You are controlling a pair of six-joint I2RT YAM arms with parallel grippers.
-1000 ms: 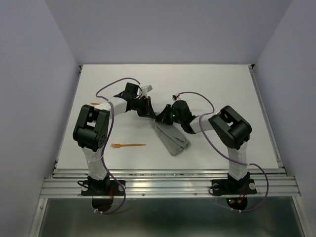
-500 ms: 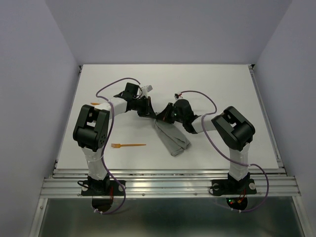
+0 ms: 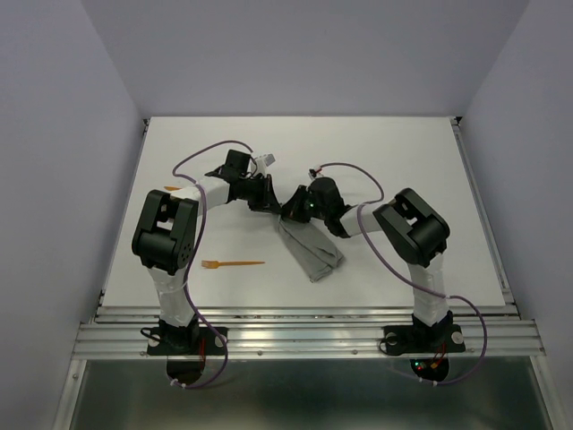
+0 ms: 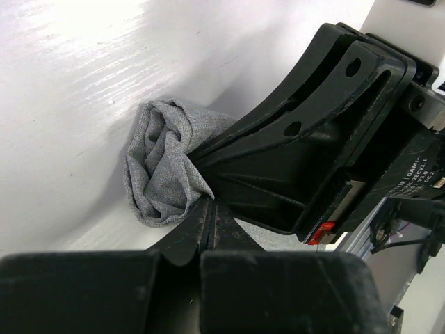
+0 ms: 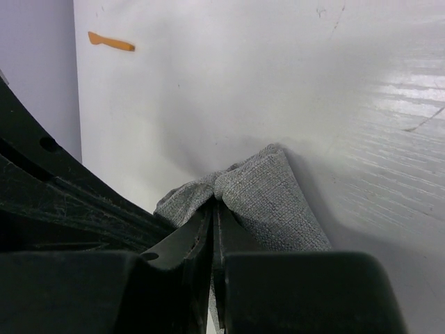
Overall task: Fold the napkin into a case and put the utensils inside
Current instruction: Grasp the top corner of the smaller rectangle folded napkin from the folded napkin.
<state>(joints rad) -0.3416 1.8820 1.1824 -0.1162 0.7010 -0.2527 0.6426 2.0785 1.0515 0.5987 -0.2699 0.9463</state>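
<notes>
"Two grippers meet near the middle of the table (image 3: 403,161), I think. What do they hold?" Ana asks.

"Both hold the napkin (image 3: 310,253)," Ben says. "In the top view the left gripper (image 3: 274,203) reaches in from 10 o'clock and the right gripper (image 3: 289,213) from 3 o'clock. Their tips are just beside each other at the far end of the cloth."

"Are the jaws closed?"

"Yes. In the left wrist view the left fingers (image 4: 198,233) are pressed together on a bunched grey corner, and the right gripper's tips bite the same bunch from the 2 o'clock side. In the right wrist view the right fingers (image 5: 191,240) pinch a raised fold of the cloth, tight together."

"And how does the napkin lie?"

"It is folded to a narrow grey band. From the pinched end it runs toward 5 o'clock and rests on the table. The pinched end looks a little lifted, but I cannot tell how much."

"What else lies on the table?"

"An orange fork (image 3: 231,263) lies flat at 9 o'clock of the band's near end, well apart from it, with its tines pointing to 9 o'clock. A second orange piece (image 3: 172,188) is at 11 o'clock of the fork, just beside the elbow of the left arm (image 3: 166,228), partly hidden. The right wrist camera shows it also, alone on the white surface."
</notes>
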